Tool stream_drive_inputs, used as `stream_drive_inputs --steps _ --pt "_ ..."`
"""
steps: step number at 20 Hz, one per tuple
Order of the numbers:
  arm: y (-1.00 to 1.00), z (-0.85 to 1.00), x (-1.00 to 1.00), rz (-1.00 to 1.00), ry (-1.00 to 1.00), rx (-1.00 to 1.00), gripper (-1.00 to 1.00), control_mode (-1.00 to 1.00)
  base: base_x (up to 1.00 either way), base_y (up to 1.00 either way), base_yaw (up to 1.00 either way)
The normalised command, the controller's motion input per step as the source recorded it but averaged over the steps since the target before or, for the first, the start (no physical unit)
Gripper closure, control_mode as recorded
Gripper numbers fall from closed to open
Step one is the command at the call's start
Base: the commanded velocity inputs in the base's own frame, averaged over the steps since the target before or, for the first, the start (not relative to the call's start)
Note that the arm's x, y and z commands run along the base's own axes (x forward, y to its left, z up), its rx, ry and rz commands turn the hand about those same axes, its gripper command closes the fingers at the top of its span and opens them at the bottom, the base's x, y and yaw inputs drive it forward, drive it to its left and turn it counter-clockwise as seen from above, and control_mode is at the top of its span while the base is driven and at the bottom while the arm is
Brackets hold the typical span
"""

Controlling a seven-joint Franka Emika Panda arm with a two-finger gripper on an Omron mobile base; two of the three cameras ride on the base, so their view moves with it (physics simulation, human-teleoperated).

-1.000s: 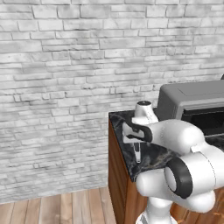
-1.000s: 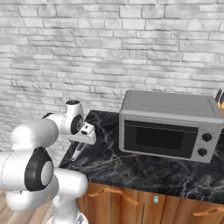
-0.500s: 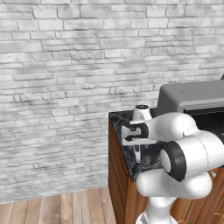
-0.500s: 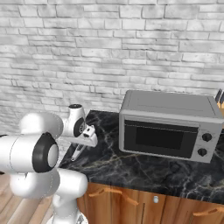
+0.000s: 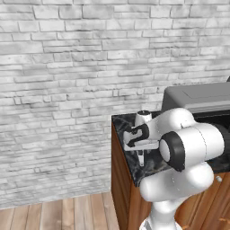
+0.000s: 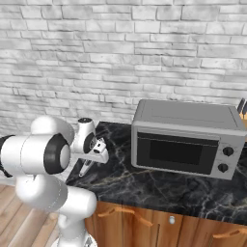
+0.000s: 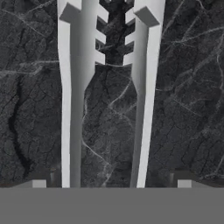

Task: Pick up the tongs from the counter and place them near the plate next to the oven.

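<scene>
Silver tongs (image 7: 105,87) lie on the table (image 6: 159,188) near its left edge; the tool (image 7: 109,183), lowered closer, straddles them spread, ungrasped.

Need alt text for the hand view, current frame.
Silver tongs run up the frame over the black marble counter, their two narrow arms parallel and their toothed tips at the top. The gripper sits at the bottom with one dark fingertip outside each arm, not closed on them.

tongs (image 7: 74,87): smooth silver metal | counter (image 7: 183,87): glossy black veined marble | cabinets (image 6: 144,226): reddish-brown wood
</scene>
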Motion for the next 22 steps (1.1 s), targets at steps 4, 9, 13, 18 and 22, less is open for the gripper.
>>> stream_drive_inputs --steps 4,9,13,18,22 --pt "0.00 -0.27 0.14 0.00 0.01 0.00 1.00 -1.00 0.00 0.00 0.00" --pt "0.00 -0.07 -0.01 0.00 -0.05 0.00 1.00 -1.00 0.00 0.00 0.00" --pt "-0.08 0.34 -0.26 0.00 -0.17 0.00 1.00 -1.00 0.00 0.00 0.00" --pt "-0.16 0.74 -0.13 0.00 -0.12 0.00 1.00 -1.00 0.00 0.00 0.00" --pt "-0.19 0.74 -0.02 0.01 -0.01 0.00 1.00 -1.00 0.00 0.00 0.00"
